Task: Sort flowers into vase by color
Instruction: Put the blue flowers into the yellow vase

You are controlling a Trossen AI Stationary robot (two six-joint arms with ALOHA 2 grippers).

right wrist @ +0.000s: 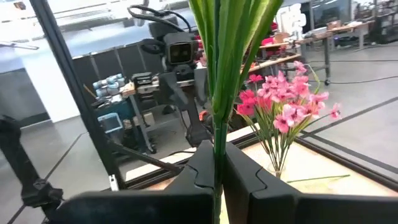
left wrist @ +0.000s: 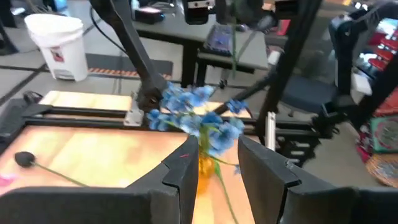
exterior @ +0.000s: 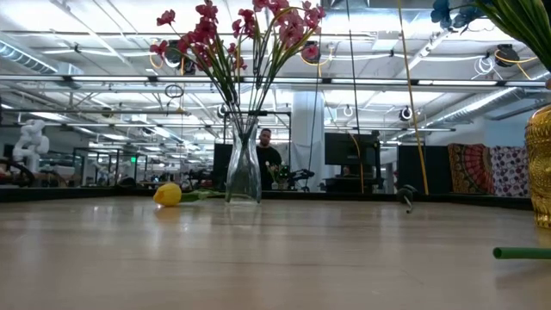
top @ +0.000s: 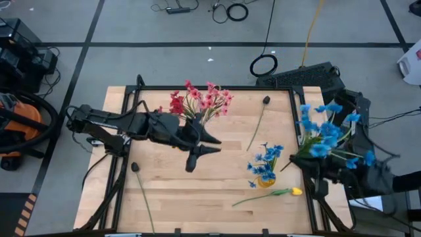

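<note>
Right wrist view: bunch of blue artificial flowers on green stems [right wrist: 219, 93] pinched in closed right gripper [right wrist: 217, 171] near bench's right edge, probably bound for gold vase [top: 266, 180]; left gripper [left wrist: 214, 168] idle, parted, empty.

Wooden table [top: 197, 191] with flowers and vases
On it stand a glass vase [exterior: 243, 172] and a golden vase [top: 266, 180]; two yellow buds [top: 295, 191] and two dark buds [top: 266, 101] [top: 135, 167] lie flat

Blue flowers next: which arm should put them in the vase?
Probably the right arm. Its pincer is shut on a bunch of blue flowers, close to the yellow vase with blue blooms. The left pincer is open and empty, mid-table.
</note>
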